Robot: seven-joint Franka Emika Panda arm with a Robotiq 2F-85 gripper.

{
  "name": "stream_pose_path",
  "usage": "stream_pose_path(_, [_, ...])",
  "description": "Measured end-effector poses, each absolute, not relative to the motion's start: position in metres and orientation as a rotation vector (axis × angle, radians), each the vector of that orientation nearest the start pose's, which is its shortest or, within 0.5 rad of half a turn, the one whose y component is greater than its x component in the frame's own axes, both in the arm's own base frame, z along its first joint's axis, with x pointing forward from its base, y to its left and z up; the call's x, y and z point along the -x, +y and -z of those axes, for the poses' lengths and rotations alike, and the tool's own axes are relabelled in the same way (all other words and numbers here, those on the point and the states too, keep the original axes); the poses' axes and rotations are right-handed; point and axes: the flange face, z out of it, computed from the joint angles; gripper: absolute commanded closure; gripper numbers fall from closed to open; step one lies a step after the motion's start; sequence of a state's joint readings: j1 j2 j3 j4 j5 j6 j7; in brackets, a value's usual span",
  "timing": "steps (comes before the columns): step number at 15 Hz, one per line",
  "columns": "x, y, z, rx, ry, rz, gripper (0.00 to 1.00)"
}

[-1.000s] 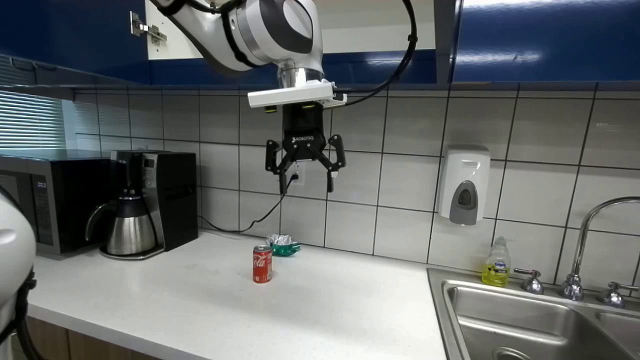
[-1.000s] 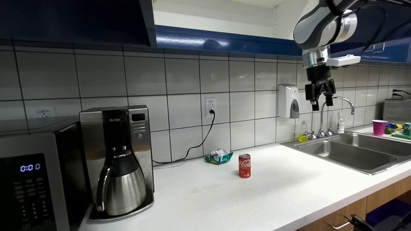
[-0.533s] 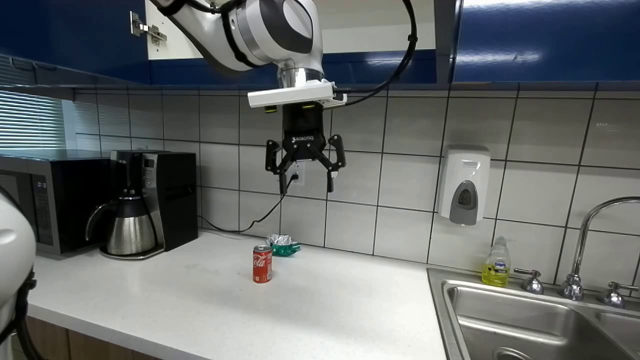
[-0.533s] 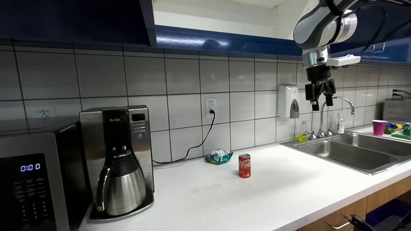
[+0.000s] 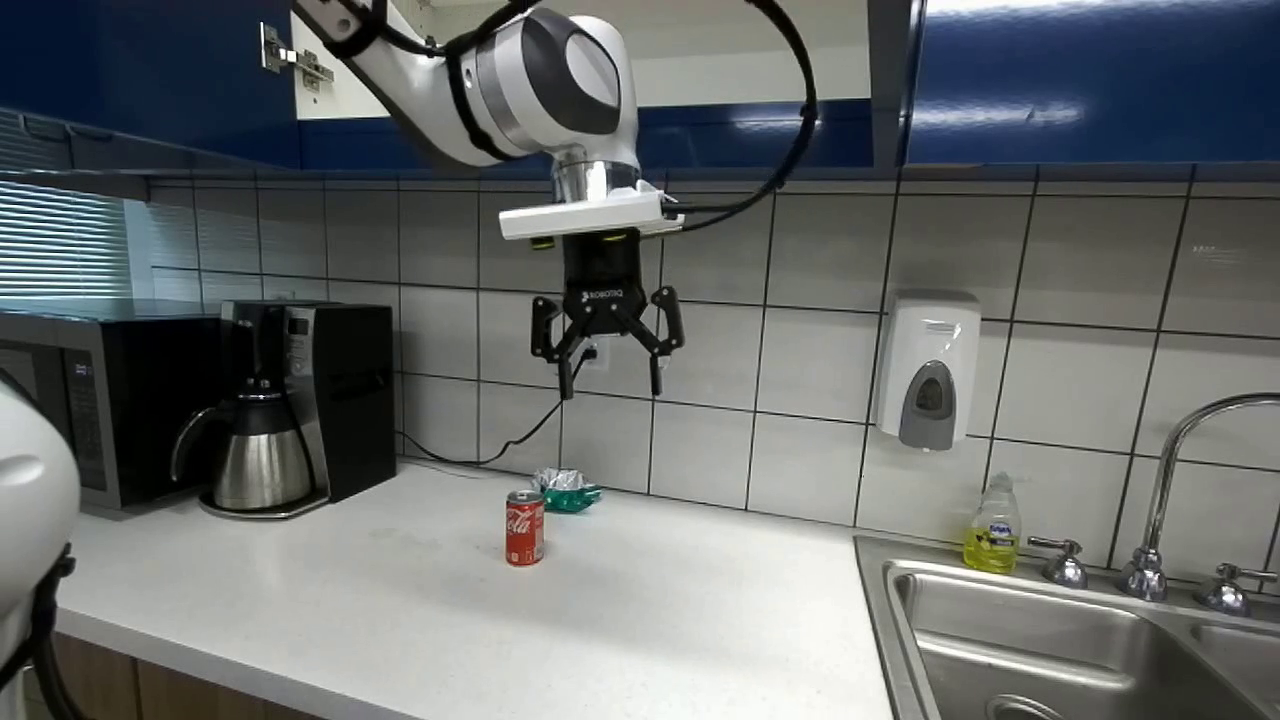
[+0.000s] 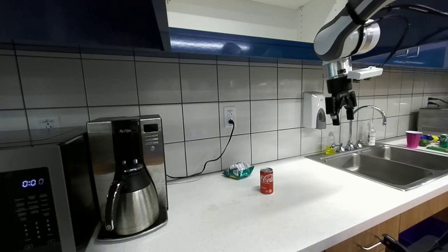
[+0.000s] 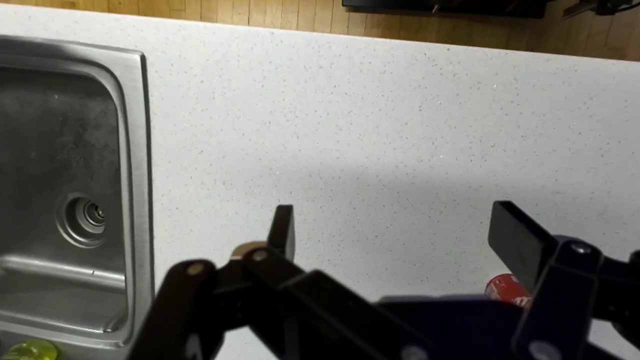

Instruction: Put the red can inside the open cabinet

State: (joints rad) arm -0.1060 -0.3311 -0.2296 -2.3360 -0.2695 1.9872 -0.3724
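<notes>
Standing upright on the counter (image 6: 217, 213), in both exterior views: the red can (image 6: 266, 181), silvery end up. Well above the can and off to one side of it, toward the sink (image 7: 139, 200): the gripper (image 5: 611, 392), pointing down at the end of the arm (image 5: 550, 85). Fingers (image 5: 655, 376) spread wide, with a broad gap from tip to tip, and well apart from the can. In the wrist view, only a patch of the can in sight, just beside one finger, the rest hidden behind the gripper.

Higher than the can and back toward the tiled wall (image 6: 199, 84): the open cabinet (image 6: 245, 43), white inside, with a blue door (image 5: 140, 70) swung out. Near the can, between can and wall: a crumpled green packet (image 6: 238, 170), a narrow gap from the can in an exterior view. Farther from the can, on the side away from the sink: the coffee maker (image 5: 335, 400), then, beyond that again, the microwave (image 6: 45, 189). Well apart from the can, at the sink's rim: a bottle of yellow soap (image 5: 992, 535). Higher than the can, on the sink side of it: a white soap dispenser (image 5: 930, 370), fixed to the wall.
</notes>
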Motion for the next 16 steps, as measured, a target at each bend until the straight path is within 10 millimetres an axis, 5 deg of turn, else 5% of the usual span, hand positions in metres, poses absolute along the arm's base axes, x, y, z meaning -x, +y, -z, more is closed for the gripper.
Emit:
stream_pose_path(10, [-0.486, -0.130, -0.350, 3.273, -0.477, -0.161, 0.00])
stream_pose_path(16, [-0.513, -0.099, -0.309, 3.250, -0.607, -0.183, 0.00])
